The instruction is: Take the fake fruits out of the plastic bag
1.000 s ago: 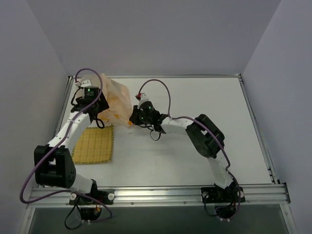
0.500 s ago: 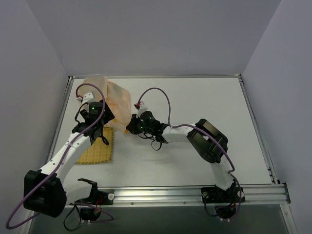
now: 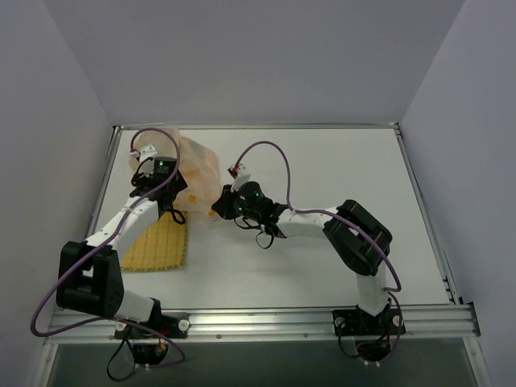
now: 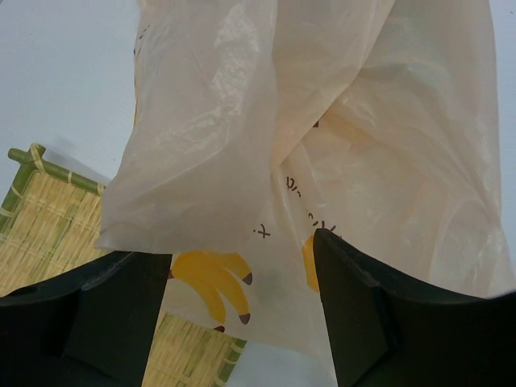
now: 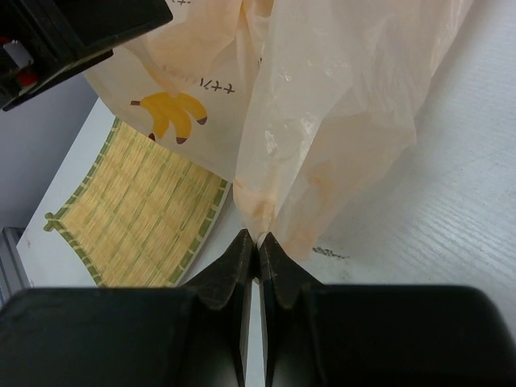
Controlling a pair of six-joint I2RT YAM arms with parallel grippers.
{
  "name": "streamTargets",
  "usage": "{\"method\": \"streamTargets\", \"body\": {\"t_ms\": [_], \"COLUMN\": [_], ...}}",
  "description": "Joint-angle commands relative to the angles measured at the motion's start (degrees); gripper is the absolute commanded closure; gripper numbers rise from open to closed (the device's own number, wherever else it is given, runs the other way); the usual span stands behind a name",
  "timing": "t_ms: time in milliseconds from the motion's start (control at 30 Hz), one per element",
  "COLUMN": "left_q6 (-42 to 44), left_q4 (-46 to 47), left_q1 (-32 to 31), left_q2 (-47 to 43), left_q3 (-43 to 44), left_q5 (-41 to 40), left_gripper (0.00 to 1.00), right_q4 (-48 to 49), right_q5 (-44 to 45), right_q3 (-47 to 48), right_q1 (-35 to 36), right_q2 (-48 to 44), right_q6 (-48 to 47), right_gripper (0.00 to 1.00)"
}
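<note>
We observe the right gripper (image 5: 258, 238) clenched on a pinched fold of the plastic bag (image 5: 339, 97), which stands bunched at the desk's (image 3: 322, 161) far-left area by the woven mat (image 5: 137, 218), while the left gripper (image 4: 242, 250) is spread wide, bag film hanging loose between its fingers.

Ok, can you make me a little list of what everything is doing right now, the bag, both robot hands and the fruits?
plastic bag: crinkly peach, bunched up at the table's far left, with a banana picture printed on it
right fingers: shut, pinching a low corner of the bag
left fingers: open, bag plastic hanging between them, not squeezed
fake fruits: none showing; the inside of the bag is hidden
yellow mat: flat on the table beside the bag
</note>
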Motion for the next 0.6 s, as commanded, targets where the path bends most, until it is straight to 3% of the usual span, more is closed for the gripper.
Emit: {"method": "streamTargets", "body": {"t_ms": [0,333,433,467,500,567], "left_q6": [1.59,4.05,4.84,4.76,3.80,3.09], "left_q4": [1.14,3.87,3.87,3.78,3.61,4.57], "left_q1": [0.48,0.92,1.09,1.18,1.27,1.27], "left_q2": [2.21,3.79,5.29,5.81,5.73,4.25], "left_q3": [3.70,3.00,3.79,4.31,4.58,4.15], "left_q5": [-2.15,-7.25,-6.82,-6.20,-5.67,-3.04], "left_gripper": [0.34,0.49,0.73,0.91,0.97,0.98], "right_q4": [2.38,1.59,1.33,1.24,1.15,0.80], "right_q5": [0.43,1.31,0.87,0.78,0.69,0.78], "right_q3": [-0.93,-1.19,-1.11,-1.11,-1.28,-1.46], "right_q1": [0.19,0.10,0.01,0.10,0.10,0.10], "right_q2": [-3.68,-5.00,-5.27,-5.44,-5.62,-5.79], "right_q6": [-0.79,-1.93,-1.93,-2.11,-2.11,-2.54], "right_gripper": [0.97,0.97,0.97,0.96,0.96,0.96]}}
